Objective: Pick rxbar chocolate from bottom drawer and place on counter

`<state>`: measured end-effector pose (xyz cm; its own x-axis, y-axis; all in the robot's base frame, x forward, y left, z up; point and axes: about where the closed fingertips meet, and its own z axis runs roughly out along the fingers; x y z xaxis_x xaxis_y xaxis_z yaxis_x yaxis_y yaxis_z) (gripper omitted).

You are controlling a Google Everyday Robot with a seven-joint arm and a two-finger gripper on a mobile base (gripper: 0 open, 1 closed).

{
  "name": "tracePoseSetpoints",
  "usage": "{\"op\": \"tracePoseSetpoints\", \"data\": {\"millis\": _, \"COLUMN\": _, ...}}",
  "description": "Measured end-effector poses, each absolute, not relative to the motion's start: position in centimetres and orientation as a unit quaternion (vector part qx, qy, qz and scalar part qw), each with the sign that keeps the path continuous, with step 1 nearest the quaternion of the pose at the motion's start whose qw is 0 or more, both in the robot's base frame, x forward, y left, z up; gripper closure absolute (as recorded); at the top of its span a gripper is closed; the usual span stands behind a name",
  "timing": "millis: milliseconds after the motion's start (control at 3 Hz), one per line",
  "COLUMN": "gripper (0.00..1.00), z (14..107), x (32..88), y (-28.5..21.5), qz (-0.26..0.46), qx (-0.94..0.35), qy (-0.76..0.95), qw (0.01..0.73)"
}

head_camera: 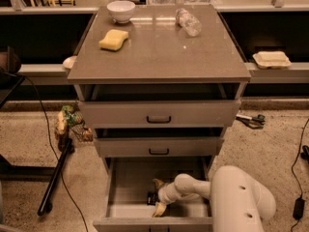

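Hand point(158, 196) sits low in the bottom drawer point(128, 190), fingers spread wide either side of the rxbar chocolate point(151, 197), beneath the part-open middle drawer point(193, 146); sponge point(114, 39), bowl point(120, 9) and bottle point(188, 21) rest on the bench point(159, 57).

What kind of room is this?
Probably a robot test lab set up like a kitchen: a counter with a bowl and sponge, loose cables on the floor, and the robot's gripper down inside the bottom drawer.
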<state>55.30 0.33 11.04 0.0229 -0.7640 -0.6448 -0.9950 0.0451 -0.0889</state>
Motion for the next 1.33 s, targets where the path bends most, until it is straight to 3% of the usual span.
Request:
{"op": "tracePoseSetpoints", "data": {"millis": 667, "gripper": 0.0, "z": 9.3, "x": 56.1, "y": -1.2, "qz": 0.232, "qx": -0.644, "qy": 0.681, "qw": 0.262}}
{"op": "tracePoseSetpoints", "data": {"millis": 1333, "gripper": 0.41, "z": 9.1, "x": 56.2, "y": -1.9, "qz": 0.245, "qx": -0.639, "qy": 0.686, "qw": 0.249}}
